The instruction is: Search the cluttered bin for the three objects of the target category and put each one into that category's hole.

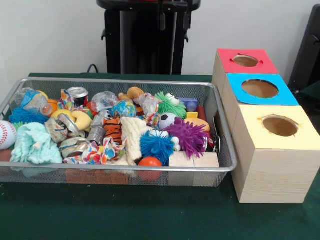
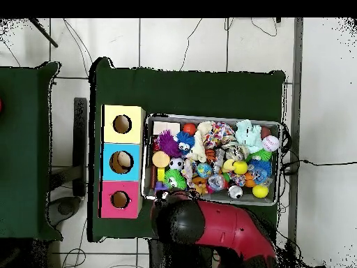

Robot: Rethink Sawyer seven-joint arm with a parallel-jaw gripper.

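Observation:
The wire mesh bin (image 1: 125,170) stands on the green table, full of toys; it also shows in the overhead view (image 2: 209,117). A see-through bottle (image 1: 32,101) with a colourful label lies at its far left corner. A crumpled clear bottle (image 1: 103,100) lies near the far middle, and another with a colourful label (image 1: 150,106) lies to its right. The red arm (image 2: 223,230) is drawn back, and its black end (image 2: 173,213) hangs over the bin's edge on the robot's side. The gripper itself is hidden under it.
Three wooden boxes with a round hole stand in a row beside the bin: red top (image 1: 247,61), blue top (image 1: 260,89), yellow top (image 1: 280,126). Silver cans (image 1: 77,93), spiky balls (image 1: 186,136), a baseball (image 1: 6,134) and plush toys fill the bin.

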